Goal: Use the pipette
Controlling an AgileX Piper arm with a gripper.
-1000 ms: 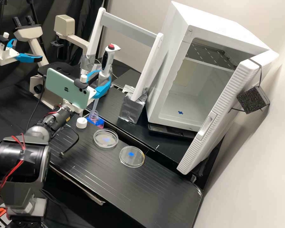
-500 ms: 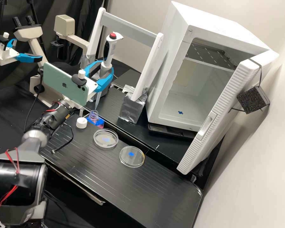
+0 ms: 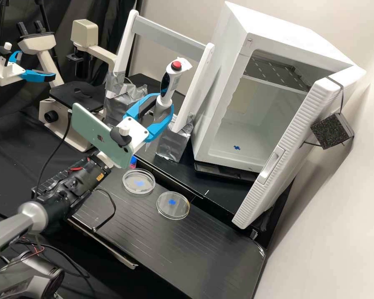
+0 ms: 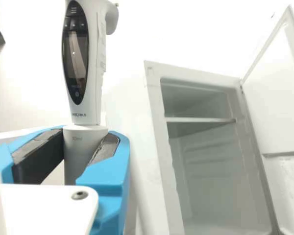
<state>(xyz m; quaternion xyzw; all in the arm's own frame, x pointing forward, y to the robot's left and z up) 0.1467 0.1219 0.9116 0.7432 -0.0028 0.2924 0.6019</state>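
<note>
I'm clasping the tilted pipette (image 3: 169, 85) in the gripper (image 3: 159, 111) above the bench (image 3: 214, 253), and I'm risking any liquid inside dripping outside a petri dish (image 3: 139, 191) if too quick a swing is jolting it.

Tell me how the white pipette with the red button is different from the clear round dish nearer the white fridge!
The pipette is long; the dish is flat. The pipette is held by the blue gripper; the dish lies on the black bench. The pipette is white, the dish clear.
</note>
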